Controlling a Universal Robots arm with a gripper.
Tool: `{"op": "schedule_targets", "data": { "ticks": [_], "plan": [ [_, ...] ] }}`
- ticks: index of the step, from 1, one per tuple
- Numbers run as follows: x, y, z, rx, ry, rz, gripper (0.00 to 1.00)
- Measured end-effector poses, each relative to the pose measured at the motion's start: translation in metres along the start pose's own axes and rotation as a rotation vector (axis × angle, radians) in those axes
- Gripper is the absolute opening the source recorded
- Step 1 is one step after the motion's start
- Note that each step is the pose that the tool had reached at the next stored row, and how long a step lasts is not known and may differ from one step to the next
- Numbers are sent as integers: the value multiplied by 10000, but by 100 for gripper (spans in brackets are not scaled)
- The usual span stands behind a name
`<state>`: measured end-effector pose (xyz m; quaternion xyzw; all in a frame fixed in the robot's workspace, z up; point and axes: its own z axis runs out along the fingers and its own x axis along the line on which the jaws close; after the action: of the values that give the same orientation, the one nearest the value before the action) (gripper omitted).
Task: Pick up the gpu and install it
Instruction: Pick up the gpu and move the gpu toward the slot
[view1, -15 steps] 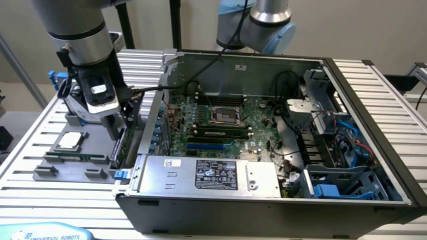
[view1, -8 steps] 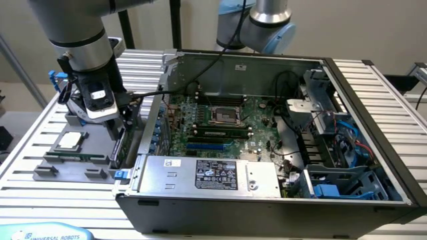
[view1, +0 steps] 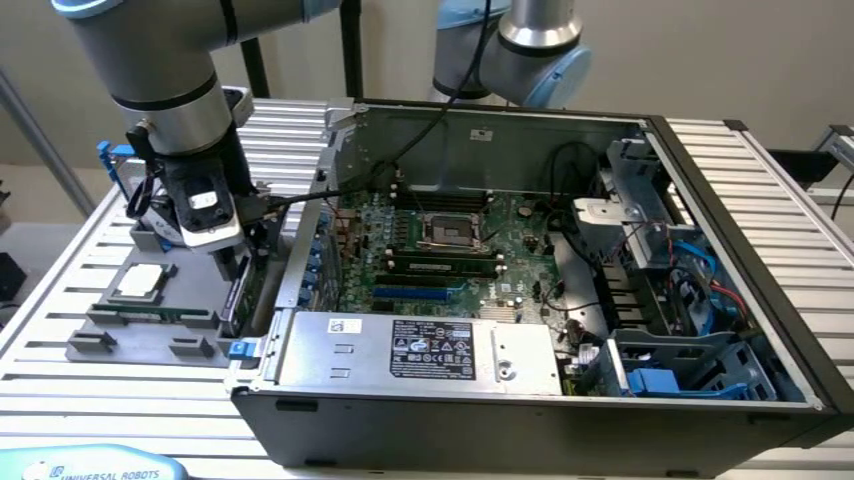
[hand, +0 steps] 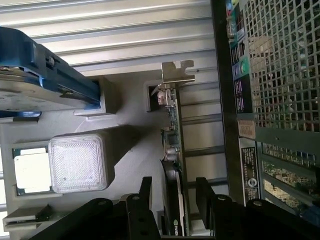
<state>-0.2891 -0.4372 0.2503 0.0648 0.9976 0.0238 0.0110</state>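
Since gpu (hand: 172, 135) stands on edge in grey fixture (view1: 134, 345), just beside open computer case (view1: 534, 400), both flat faces exposed for pinch. Gripper (hand: 175, 189) low over it, fingers (hand: 145, 192) spread, one each side of card, gaps both sides, judged no contact. Silver bracket (hand: 177, 72) at end away from gripper. Card not lifted; blue slot (view1: 420, 293) on motherboard bare. Card's near end cut off behind finger bases. Exterior view: gpu edge-on under gripper, hard to make out. CPU chip (hand: 31, 172) and hard drive (hand: 45, 75) apart in own seats.
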Motion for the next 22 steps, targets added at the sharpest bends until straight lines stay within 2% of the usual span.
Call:
{"op": "schedule_targets", "data": {
  "ticks": [7,16,19,20,22],
  "plan": [
    [8,12,92,17,7,1,48],
    [9,10,124,21,37,3,48],
    [9,10,125,20,37,3,46],
    [9,10,125,20,37,3,39],
    [9,10,125,20,36,0,39]
  ]
}}
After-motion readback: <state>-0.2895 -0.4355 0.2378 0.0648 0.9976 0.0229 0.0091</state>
